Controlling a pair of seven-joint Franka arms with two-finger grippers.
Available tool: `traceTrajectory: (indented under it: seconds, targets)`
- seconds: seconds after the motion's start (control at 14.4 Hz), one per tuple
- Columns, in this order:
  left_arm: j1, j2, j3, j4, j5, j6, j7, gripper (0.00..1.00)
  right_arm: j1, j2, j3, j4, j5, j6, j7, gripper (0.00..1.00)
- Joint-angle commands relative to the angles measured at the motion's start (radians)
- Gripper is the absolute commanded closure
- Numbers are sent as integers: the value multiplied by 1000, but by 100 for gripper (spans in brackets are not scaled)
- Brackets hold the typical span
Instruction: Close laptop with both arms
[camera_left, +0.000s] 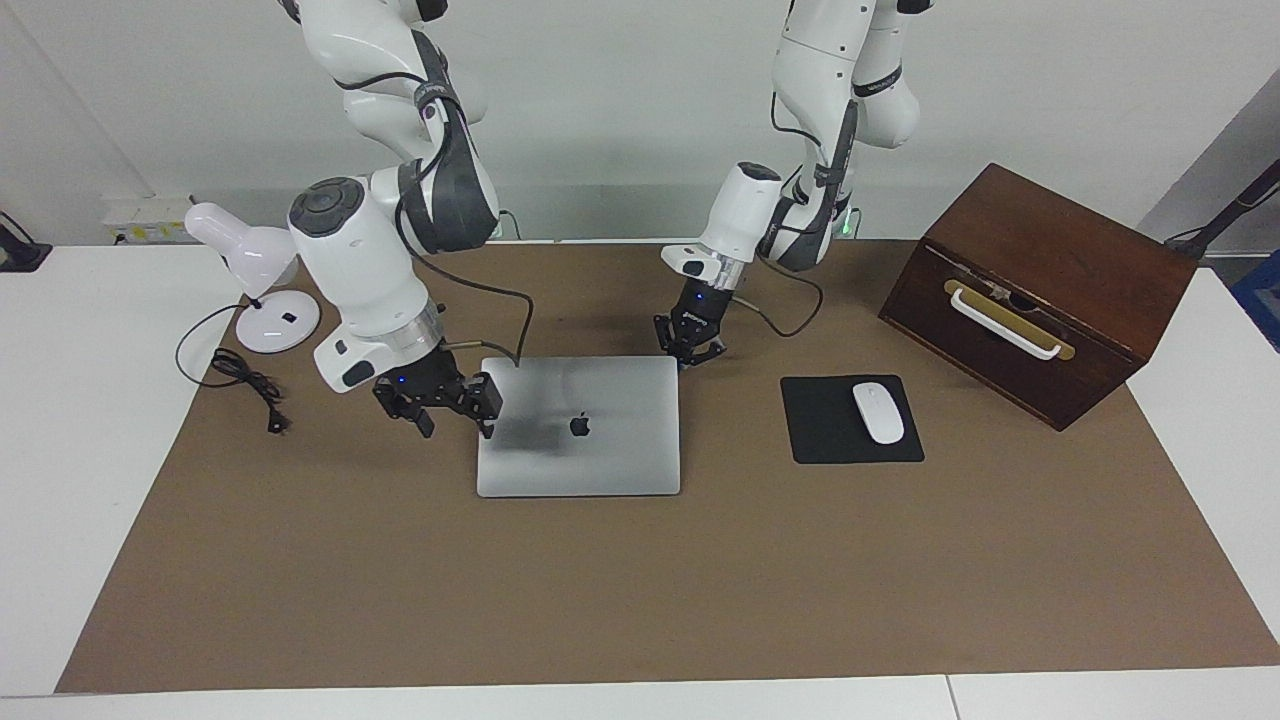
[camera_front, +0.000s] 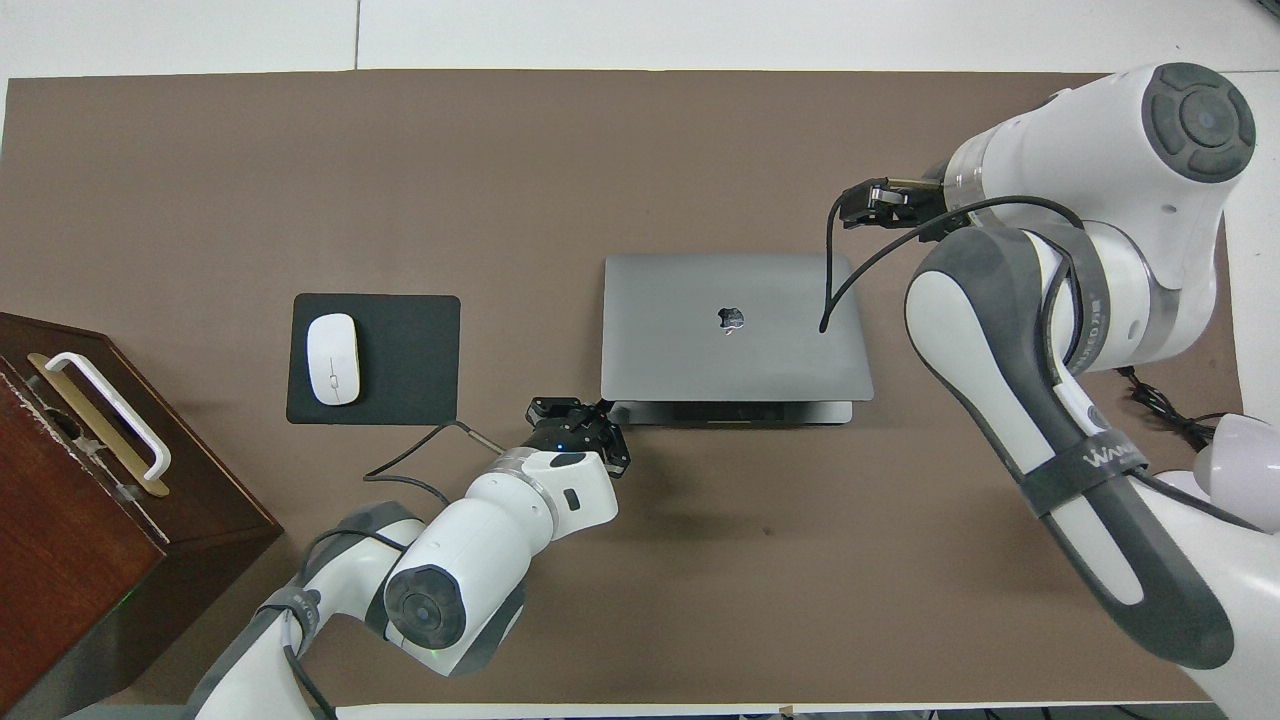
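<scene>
facing view, catalogue of items, lower-case throughout: right gripper (camera_left: 452, 405), fingers spread apart and holding nothing, hanging just beside the laptop's edge toward the right arm's end of the tabletop, close to but not visibly touching the lid; in the overhead view the same right gripper (camera_front: 868, 207) shows beside the laptop's corner farther from the robots. left gripper (camera_left: 690, 345), fingers drawn together on nothing, tips low at the laptop's corner nearest the robots on the left arm's side; whether they touch the lid or the tabletop cannot be told; overhead it appears at (camera_front: 572, 425), just beside that same corner. laptop (camera_left: 580, 425), silver-grey, lid partly open with the dark logo facing up, lying in the middle of the brown mat (camera_left: 640, 590); overhead, a thin strip of its base shows along the edge nearer the robots (camera_front: 735, 325). black mouse pad (camera_left: 835, 440) beside the laptop toward the left arm's end, carrying a white mouse (camera_left: 878, 412). wooden box (camera_left: 1040, 290) with a white handle, tilted, at the left arm's end. white desk lamp (camera_left: 255, 275) and its black cord (camera_left: 250, 385) at the right arm's end, at the mat's corner.
</scene>
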Motion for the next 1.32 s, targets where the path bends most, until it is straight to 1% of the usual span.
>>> traceTrajectory:
  seconds: [0.0,0.14,0.35,0.42,0.55,0.69,0.97,1.25]
  targets:
    - [21,-146,2,-32,-9,-201,16,100,-7,-28,3,-31,0,2,-28,11]
    - [23,-205,5,-30,-9,-340,26,100,-12,-28,3,-34,0,4,-29,11]
    - [53,-258,6,6,-8,-508,26,100,-13,-29,3,-47,0,10,-29,11]
    - [59,-273,8,35,-8,-574,26,100,-19,-29,3,-49,0,10,-29,11]
    - [110,-302,6,104,-8,-714,27,100,-21,-29,5,-64,0,16,-38,11]
    - [131,-316,8,175,-6,-838,30,100,-24,-29,3,-77,0,20,-65,11]
    - [181,-350,8,244,-6,-971,32,100,-36,-29,5,-77,0,19,-78,11]
    - [225,-358,8,328,-5,-1095,41,100,-36,-34,5,-84,0,19,-88,11]
